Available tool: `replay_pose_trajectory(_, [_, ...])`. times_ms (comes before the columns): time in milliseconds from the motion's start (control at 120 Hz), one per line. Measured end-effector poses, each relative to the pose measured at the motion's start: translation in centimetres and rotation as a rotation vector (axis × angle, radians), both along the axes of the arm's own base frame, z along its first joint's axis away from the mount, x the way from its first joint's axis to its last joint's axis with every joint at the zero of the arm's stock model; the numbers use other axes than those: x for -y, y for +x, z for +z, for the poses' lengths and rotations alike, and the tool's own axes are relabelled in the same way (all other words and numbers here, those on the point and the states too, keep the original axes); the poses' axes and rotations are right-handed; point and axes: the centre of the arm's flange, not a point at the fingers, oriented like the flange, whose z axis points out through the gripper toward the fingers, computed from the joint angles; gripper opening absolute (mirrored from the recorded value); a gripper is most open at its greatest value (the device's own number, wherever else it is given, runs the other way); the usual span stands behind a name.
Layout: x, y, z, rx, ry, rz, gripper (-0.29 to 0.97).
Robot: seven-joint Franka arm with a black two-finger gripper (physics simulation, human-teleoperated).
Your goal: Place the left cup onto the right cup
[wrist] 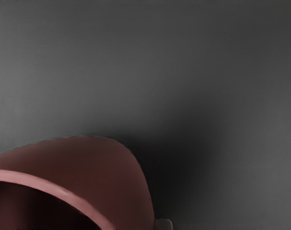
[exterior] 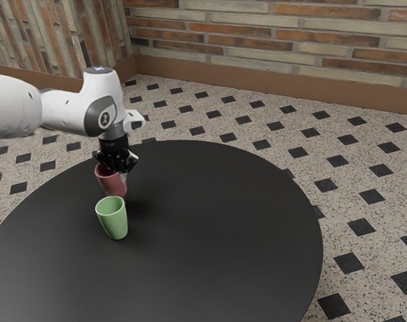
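Observation:
A red cup (exterior: pixel 111 182) is held in my gripper above the round black table (exterior: pixel 210 228), toward the exterior view's left. My black gripper (exterior: pixel 116 168) hangs straight down onto its rim, hiding the top of the cup. In the wrist view the red cup (wrist: pixel 83 177) bulks large just under my hand, with its pale rim curving across it. A green cup (exterior: pixel 112 217) stands upright a short way in front of the red one, nearer the table's front edge and apart from it.
The table's black top stretches wide toward the exterior view's right of both cups. Beyond the table lies a speckled tiled floor (exterior: pixel 337 154), and a brick wall (exterior: pixel 270 33) runs along the back. My white arm (exterior: pixel 49 107) comes in from the left.

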Motion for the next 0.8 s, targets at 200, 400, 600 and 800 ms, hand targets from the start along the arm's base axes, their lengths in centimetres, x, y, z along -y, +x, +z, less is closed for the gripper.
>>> replay_pose_trajectory(200, [0.7,-1.9,6.7,0.012,-0.009,0.012,-0.1])
replay_pose_trajectory(400, [2.7,-4.8,8.8,-0.048,-0.037,0.01,-0.1])
replay_pose_trajectory(600, [4.3,-6.0,6.8,-0.119,-0.047,0.013,-0.1])
replay_pose_trajectory(800, [4.3,-6.2,5.7,-0.13,-0.047,0.034,-0.1])
